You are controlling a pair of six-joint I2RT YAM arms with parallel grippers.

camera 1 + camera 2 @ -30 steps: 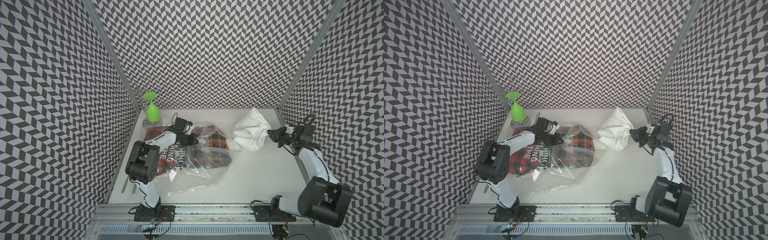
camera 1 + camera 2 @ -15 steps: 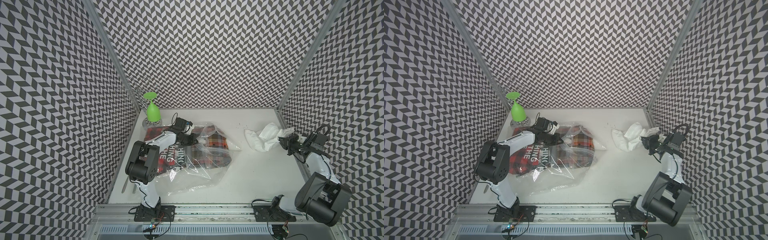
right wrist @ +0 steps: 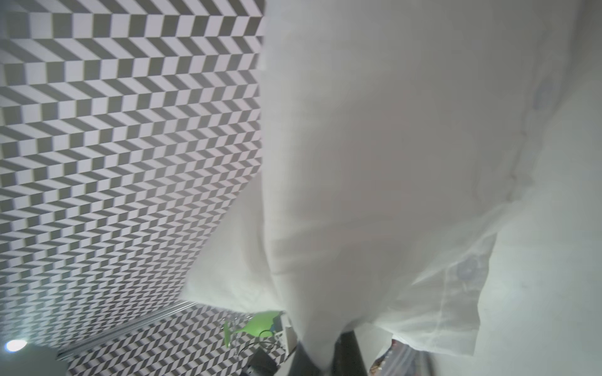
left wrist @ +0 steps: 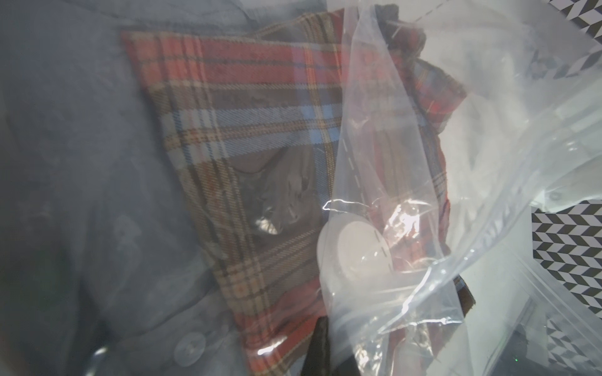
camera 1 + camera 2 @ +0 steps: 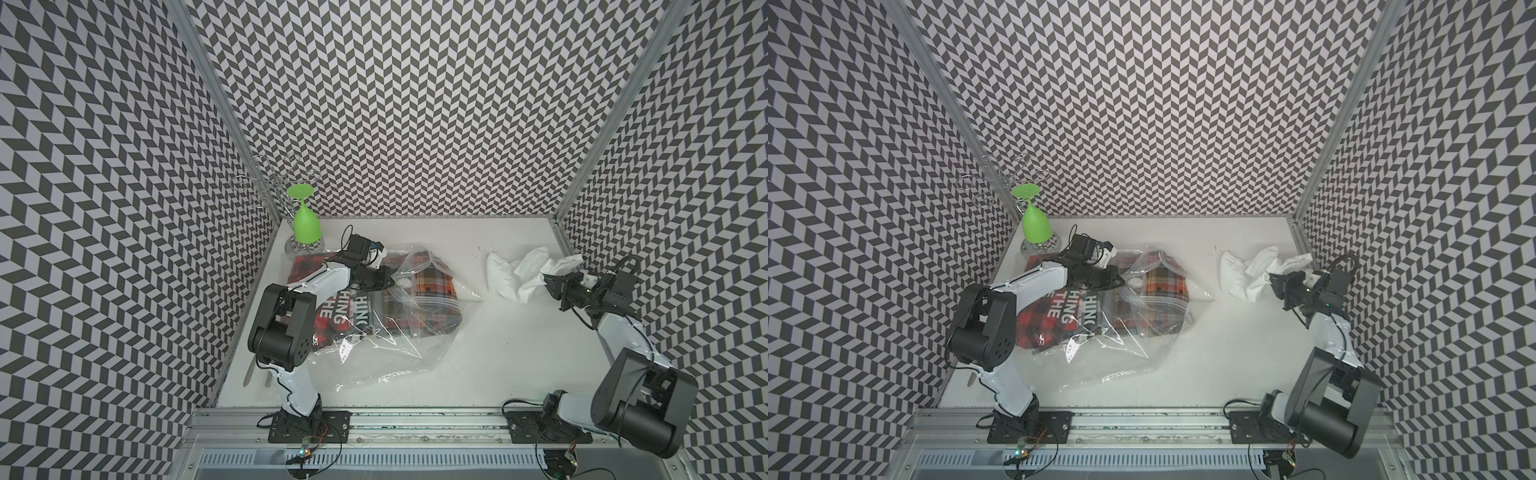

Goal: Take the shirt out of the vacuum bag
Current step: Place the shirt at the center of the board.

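White block letters (image 5: 351, 311) stood on a dark garment (image 5: 376, 322) inside the vacuum bag (image 5: 399, 357), just beside the left gripper (image 5: 390, 283), on the side toward that arm's own base. They lay turned sideways, in rows. In both top views "HING" could be read twice, in two neighbouring rows. The row farthest from the claw's tip read "HE" in a top view and "THE" where more of it showed. The left arm cut the words short. A line of small print (image 5: 392, 372) on the bag's film, well away from the claw toward the front rail, was too small to read.
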